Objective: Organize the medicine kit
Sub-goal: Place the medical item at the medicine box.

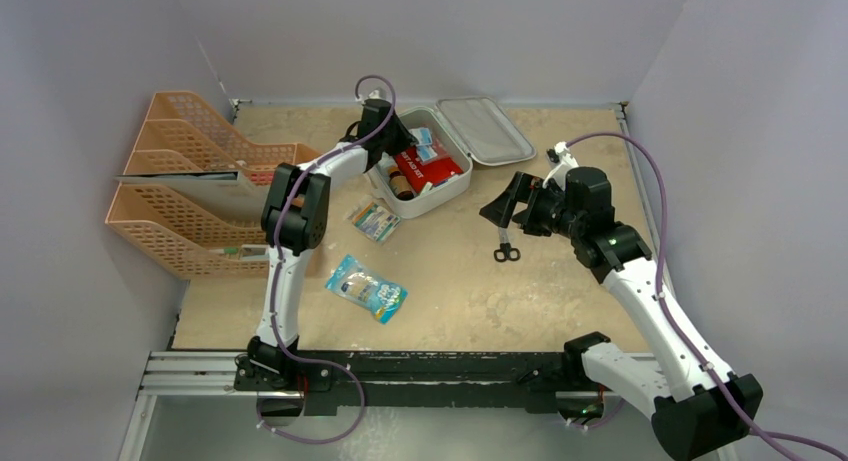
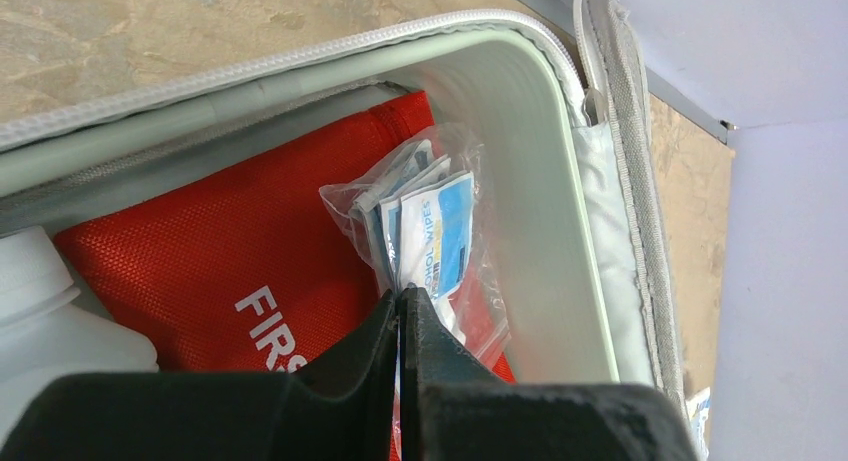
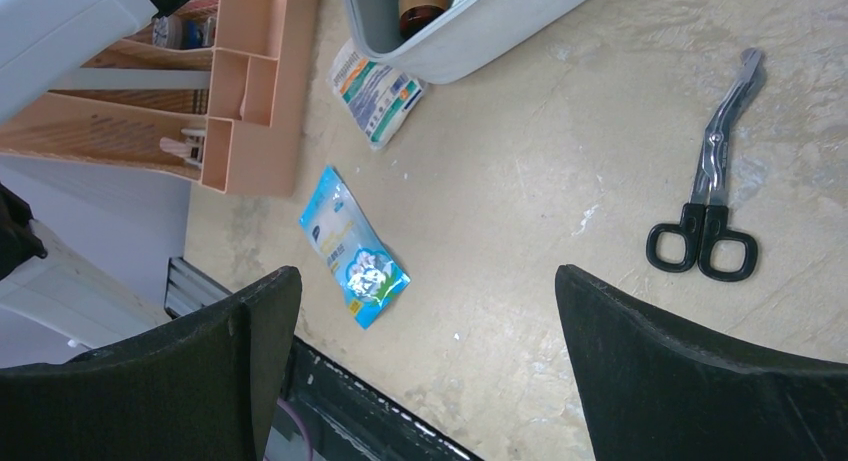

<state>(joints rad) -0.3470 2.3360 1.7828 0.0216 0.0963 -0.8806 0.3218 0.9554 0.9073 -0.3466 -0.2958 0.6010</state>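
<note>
The medicine kit (image 1: pixel 447 192) sits open at the far middle of the desk (image 1: pixel 480 291), its lid laid back. Inside it, the left fingers (image 2: pixel 345 366) are clamped on a clear bag of wipes (image 2: pixel 432 231) over a red pouch (image 2: pixel 230 251). The right fingers (image 3: pixel 690 371) stand wide apart above the scissors (image 3: pixel 713 146).

L arm (image 1: pixel 283 291): white links, blk joints | R arm (image 1: pixel 650 306): same, blk end block far behind fingers | cables (image 1: pixel 375 78): purple, 1 per arm, behind fingers | L fingers (image 2: pixel 350 351): matte blk, tapered | R fingers (image 3: pixel 220 381): blk, broad, rounded
</note>
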